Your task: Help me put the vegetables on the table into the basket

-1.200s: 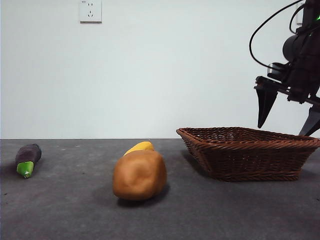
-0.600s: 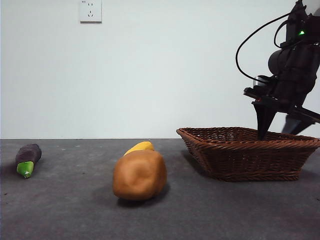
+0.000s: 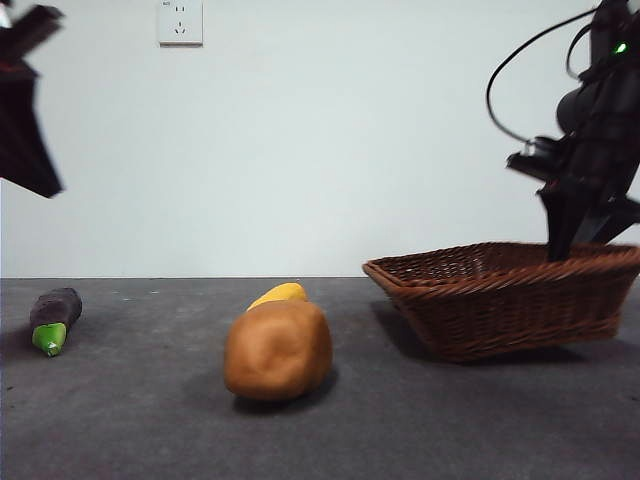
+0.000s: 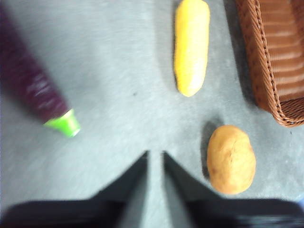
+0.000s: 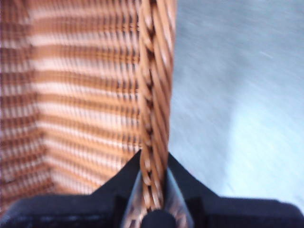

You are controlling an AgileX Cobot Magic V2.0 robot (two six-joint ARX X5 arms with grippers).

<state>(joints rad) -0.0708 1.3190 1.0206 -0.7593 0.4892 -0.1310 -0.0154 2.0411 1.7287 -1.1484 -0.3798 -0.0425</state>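
Nearest the front camera, the orange-brown potato (image 3: 278,351) sits on the dark grey table (image 3: 150,420), and the yellow piece (image 3: 280,294) lies just behind it, mostly hidden by it. Off to the side, well apart from both, the small purple eggplant (image 3: 53,318) lies with its green end toward the camera. The wicker basket (image 3: 500,300) is on the other side of the potato, tilted, with one end raised off the table.

The right gripper (image 5: 154,187) is clamped on the basket's braided rim (image 5: 154,95), one jaw inside the basket and one outside, the rim pinched tight between them. In the front view it comes down onto the far rim of the raised end.

The left gripper (image 4: 155,161) hangs above the table with its jaws nearly together and nothing between them. Beneath it the eggplant lies to one side, the potato to the other, the yellow piece beyond
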